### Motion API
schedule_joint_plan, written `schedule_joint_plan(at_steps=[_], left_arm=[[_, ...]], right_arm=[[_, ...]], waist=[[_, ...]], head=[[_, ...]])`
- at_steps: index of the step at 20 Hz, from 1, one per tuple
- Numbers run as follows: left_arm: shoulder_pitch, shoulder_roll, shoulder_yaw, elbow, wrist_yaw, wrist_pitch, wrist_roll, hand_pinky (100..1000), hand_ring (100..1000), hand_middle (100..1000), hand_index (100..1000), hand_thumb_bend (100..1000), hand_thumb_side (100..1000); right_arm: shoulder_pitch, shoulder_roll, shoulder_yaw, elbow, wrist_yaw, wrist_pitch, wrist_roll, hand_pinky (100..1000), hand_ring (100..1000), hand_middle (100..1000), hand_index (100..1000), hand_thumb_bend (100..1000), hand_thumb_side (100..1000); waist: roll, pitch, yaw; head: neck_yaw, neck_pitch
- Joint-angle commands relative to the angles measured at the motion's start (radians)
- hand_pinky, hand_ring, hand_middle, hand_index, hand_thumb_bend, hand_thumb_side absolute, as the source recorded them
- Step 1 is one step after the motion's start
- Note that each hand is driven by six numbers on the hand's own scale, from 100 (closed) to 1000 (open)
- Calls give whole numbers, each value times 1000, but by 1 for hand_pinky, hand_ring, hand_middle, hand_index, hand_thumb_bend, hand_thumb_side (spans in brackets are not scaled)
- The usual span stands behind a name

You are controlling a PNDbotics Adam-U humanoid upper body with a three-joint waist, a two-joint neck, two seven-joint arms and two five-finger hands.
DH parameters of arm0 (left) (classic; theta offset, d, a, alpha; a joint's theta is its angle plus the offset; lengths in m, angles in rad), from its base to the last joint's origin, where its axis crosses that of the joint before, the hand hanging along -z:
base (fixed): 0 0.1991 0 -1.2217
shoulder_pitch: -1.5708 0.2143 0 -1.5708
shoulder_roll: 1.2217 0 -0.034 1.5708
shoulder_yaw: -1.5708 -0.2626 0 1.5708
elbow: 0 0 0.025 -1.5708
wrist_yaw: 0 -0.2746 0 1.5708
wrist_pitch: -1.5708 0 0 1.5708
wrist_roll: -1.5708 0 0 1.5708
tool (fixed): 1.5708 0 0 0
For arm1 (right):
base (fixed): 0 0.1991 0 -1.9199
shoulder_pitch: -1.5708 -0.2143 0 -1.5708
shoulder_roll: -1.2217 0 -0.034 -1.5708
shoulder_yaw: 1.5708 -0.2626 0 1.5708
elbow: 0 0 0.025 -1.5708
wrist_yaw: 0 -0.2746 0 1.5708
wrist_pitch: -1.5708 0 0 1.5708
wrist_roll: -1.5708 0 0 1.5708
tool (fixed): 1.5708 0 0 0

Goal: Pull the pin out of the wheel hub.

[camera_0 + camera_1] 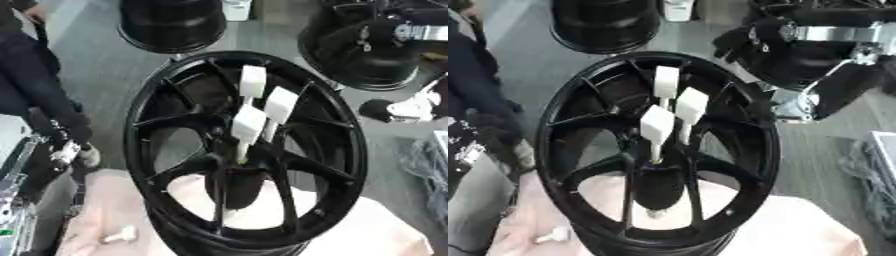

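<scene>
Grey floor | wheel hub (241, 150) upright, white pins (248, 122) in centre | right robot hand (741, 37) fingers open, empty

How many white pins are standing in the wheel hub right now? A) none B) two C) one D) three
D: three white pins with flat block heads stand together at the centre of the black wheel hub, and a fourth lies loose on the cloth.

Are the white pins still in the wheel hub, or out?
In: three white pins stand up from the hub; a fourth lies loose beside the wheel.
</scene>
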Motion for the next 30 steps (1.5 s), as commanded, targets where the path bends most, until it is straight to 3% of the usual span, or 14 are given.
schedule_joint_plan(at_steps=[1, 6, 18, 30], left_arm=[[-11, 20, -5, -22, -3, -1, -6, 640, 729, 719, 789, 469, 541], [-11, 16, -7, -21, -3, -1, -9, 640, 729, 719, 789, 465, 544], [-13, 12, -11, -22, -3, -1, -16, 641, 729, 719, 789, 463, 546], [-17, 11, -13, -22, -3, 0, -19, 642, 729, 719, 788, 463, 546]], right_arm=[[-35, 25, 5, 39, 41, -17, 37, 814, 911, 918, 1000, 293, 366], [-61, 86, 14, 100, 104, -40, 61, 817, 918, 928, 1000, 257, 300], [-96, 162, 36, 182, 180, -86, 76, 818, 913, 916, 1000, 262, 305], [-117, 184, 47, 221, 232, -117, 83, 819, 890, 800, 907, 257, 289]], waist=[[6, -9, 2], [10, -8, 7], [10, -6, 16], [7, -2, 29]], head=[[-4, 0], [-5, 3], [-8, 10], [-17, 10]])
